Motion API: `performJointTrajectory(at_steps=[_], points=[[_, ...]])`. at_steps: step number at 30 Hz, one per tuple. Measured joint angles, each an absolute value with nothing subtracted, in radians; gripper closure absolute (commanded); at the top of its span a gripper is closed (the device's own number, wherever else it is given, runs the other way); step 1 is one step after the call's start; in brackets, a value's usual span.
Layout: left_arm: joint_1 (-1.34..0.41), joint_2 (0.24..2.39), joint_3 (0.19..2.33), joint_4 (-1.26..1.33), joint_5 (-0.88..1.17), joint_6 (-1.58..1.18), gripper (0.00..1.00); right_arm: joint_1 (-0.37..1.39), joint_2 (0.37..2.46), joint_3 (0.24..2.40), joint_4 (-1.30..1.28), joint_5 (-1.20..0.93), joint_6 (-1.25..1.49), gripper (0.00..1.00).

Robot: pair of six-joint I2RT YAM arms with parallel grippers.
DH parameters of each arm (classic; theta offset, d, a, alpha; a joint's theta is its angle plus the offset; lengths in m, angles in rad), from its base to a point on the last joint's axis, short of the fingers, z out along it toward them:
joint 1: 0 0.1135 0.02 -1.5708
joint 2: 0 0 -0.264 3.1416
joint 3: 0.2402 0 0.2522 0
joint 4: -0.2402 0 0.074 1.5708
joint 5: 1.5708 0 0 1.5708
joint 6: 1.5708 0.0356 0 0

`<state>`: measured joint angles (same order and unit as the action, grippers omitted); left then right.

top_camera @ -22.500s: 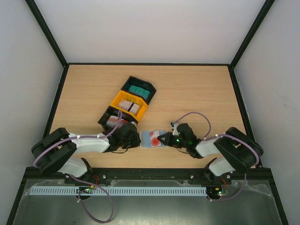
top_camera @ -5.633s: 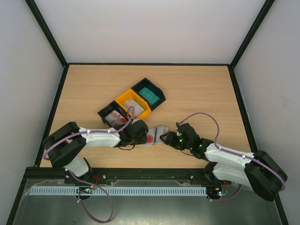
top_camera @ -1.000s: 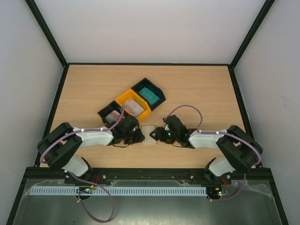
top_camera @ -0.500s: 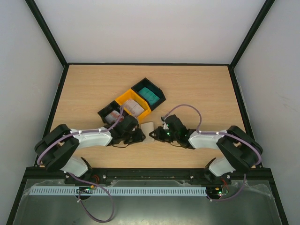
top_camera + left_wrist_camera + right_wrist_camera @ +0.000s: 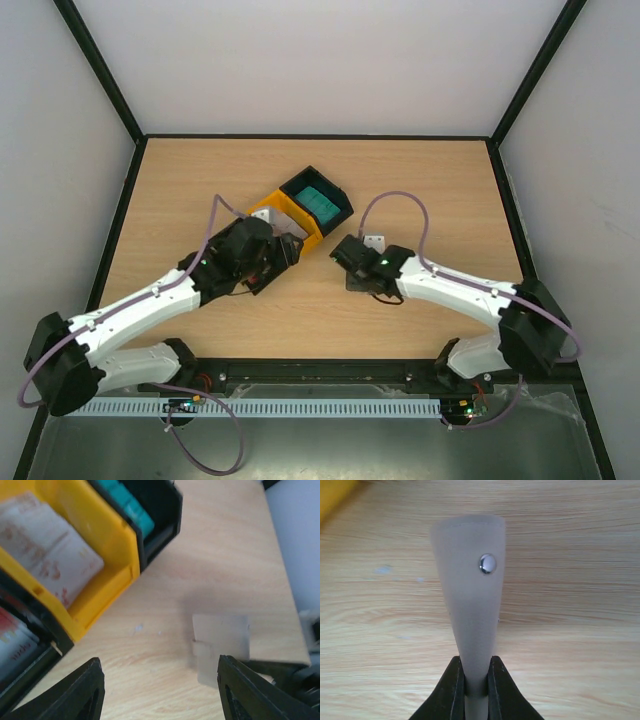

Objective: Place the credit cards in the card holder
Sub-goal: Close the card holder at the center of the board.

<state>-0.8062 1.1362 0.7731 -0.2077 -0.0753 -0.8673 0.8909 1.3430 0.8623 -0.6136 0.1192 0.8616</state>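
While your right gripper (image 5: pixel 476 675) pinches the card holder (image 5: pixel 470 605) steady, your left gripper (image 5: pixel 159 680) gapes wide — credit cards (image 5: pixel 55 555) ahead-left, likely its next pick.

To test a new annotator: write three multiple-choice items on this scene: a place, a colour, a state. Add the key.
1. Where do the teal cards lie? A) a red box B) the black end tray C) a white bowl
2. What colour is the tray holding the white red-blotched cards? A) blue B) green C) yellow
3. The right hand is: A) shut on the card holder B) open and empty C) holding a teal card
Key: 1 B, teal shows inside that black tray; 2 C, they lie in the yellow tray; 3 A, it pinches the holder's edge.
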Motion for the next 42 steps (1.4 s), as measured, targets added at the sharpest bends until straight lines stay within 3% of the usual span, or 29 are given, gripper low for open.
performJointTrajectory(at_steps=[7, 14, 17, 20, 28, 34, 42], points=[[-0.775, 1.073, 0.849, -0.297, -0.135, -0.799, 0.34, 1.038, 1.626, 1.019, -0.918, 0.349, 0.925, 0.88], [-0.747, 1.038, 0.849, -0.359, -0.139, -0.785, 0.28, 1.096, 1.774, 1.143, -0.863, 0.297, 0.900, 0.40], [-0.723, 1.025, 0.849, -0.377, -0.131, -0.783, 0.18, 1.100, 1.748, 1.145, -0.768, 0.209, 0.886, 0.32], [-0.678, 1.000, 0.844, -0.380, -0.112, -0.778, 0.01, 1.100, 1.668, 1.124, -0.658, 0.134, 0.883, 0.31], [-0.614, 0.904, 0.772, -0.348, -0.044, -0.741, 0.00, 0.964, 1.363, 0.904, -0.517, 0.128, 0.930, 0.41], [-0.640, 0.964, 0.717, -0.229, 0.119, -0.726, 0.11, 0.765, 1.271, 0.681, -0.510, 0.156, 0.955, 0.57], [-0.817, 1.227, 0.700, -0.137, 0.164, -0.770, 0.21, 0.726, 1.352, 0.614, -0.411, 0.020, 0.879, 0.58]])
